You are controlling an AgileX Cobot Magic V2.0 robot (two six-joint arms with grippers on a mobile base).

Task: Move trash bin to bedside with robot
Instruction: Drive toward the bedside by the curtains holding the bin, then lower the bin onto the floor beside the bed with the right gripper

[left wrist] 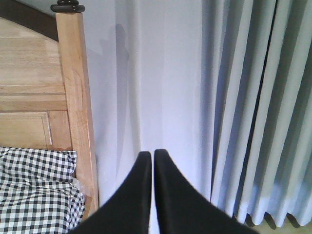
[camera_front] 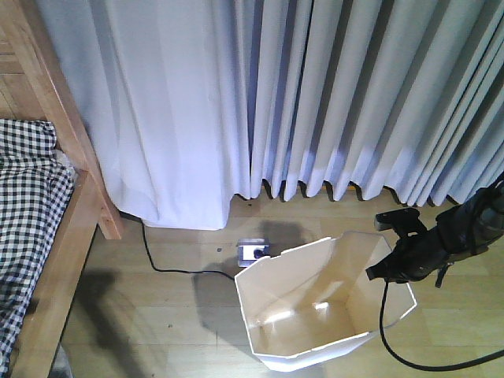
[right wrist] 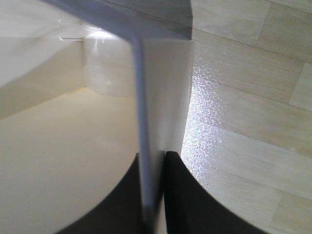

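The white trash bin (camera_front: pixel 315 299), cream inside and empty, stands on the wood floor, tilted a little. My right gripper (camera_front: pixel 383 271) is shut on its right rim. In the right wrist view one black finger is inside and one outside the bin wall (right wrist: pixel 161 97), with the right gripper (right wrist: pixel 153 156) pinching it. The bedside is at the left: a light wooden bed frame (camera_front: pixel 79 220) with checked bedding (camera_front: pixel 27 205), well apart from the bin. My left gripper (left wrist: pixel 152 154) is shut on nothing, held up facing the bedpost (left wrist: pixel 73 97) and curtain.
Pale curtains (camera_front: pixel 315 94) hang to the floor behind the bin. A black cable (camera_front: pixel 169 270) runs across the floor to a small grey device (camera_front: pixel 252 252) just behind the bin. The arm's own cable (camera_front: pixel 409 354) loops to the right of the bin.
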